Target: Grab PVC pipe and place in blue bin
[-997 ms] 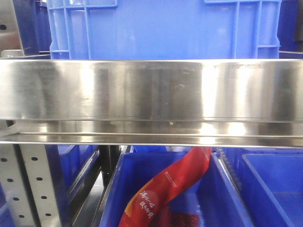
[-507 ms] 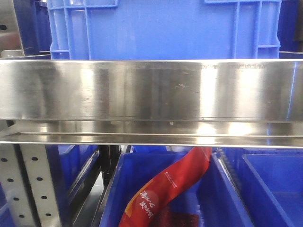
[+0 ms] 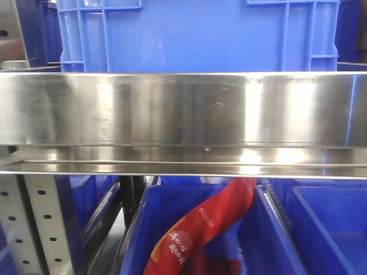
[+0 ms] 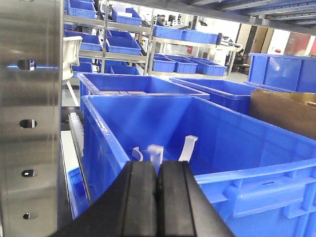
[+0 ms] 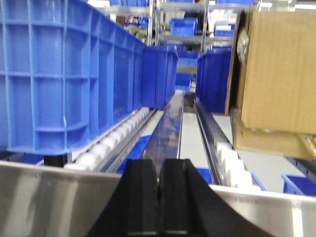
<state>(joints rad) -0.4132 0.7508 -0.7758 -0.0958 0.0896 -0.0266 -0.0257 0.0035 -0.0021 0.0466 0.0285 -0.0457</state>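
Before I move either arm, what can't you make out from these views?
- Front view: the steel shelf rail fills the middle and hides both arms.
- Left wrist view: white pipe pieces in the blue bin are partly hidden behind the shut left gripper.
- Right wrist view: no pipe visible; the cardboard box is cut off by the frame edge.

A shiny silver steel rail (image 3: 183, 123) crosses the front view, with a solid blue bin (image 3: 198, 34) at 12 o'clock. At 6 o'clock lies a red packet (image 3: 200, 229) with white lettering. In the left wrist view, white pipe pieces (image 4: 187, 147) sit inside a blue bin (image 4: 237, 158); a brown cardboard box (image 5: 274, 74) shows at 3 o'clock in the right wrist view.
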